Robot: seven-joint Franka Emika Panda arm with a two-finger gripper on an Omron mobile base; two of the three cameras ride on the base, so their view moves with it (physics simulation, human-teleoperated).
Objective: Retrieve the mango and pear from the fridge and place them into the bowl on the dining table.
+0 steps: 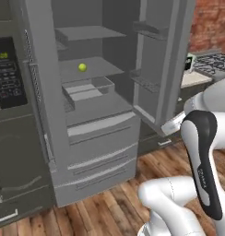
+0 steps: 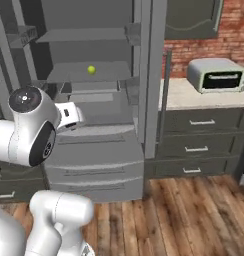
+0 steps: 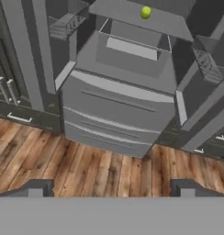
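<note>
The grey fridge (image 1: 98, 138) (image 2: 94, 160) (image 3: 118, 114) stands with both doors swung open, showing shelves and lower drawers. A small yellow-green pear (image 1: 82, 67) (image 2: 91, 70) (image 3: 146, 12) rests alone on a middle shelf, above a shallow open drawer. My gripper (image 3: 111, 190) is open with nothing between its fingers; it hovers well back from the fridge over the wooden floor, aimed at the drawers with the pear high in its view. The mango, the bowl and the dining table are out of view.
The right fridge door (image 1: 165, 64) (image 2: 151, 75) juts out toward me, and the left door (image 1: 40, 83) stands beside a dark oven panel (image 1: 8, 73). To the right runs a counter (image 2: 194, 97) with drawers and a toaster oven (image 2: 216, 75). Wooden floor (image 3: 109, 170) lies in front.
</note>
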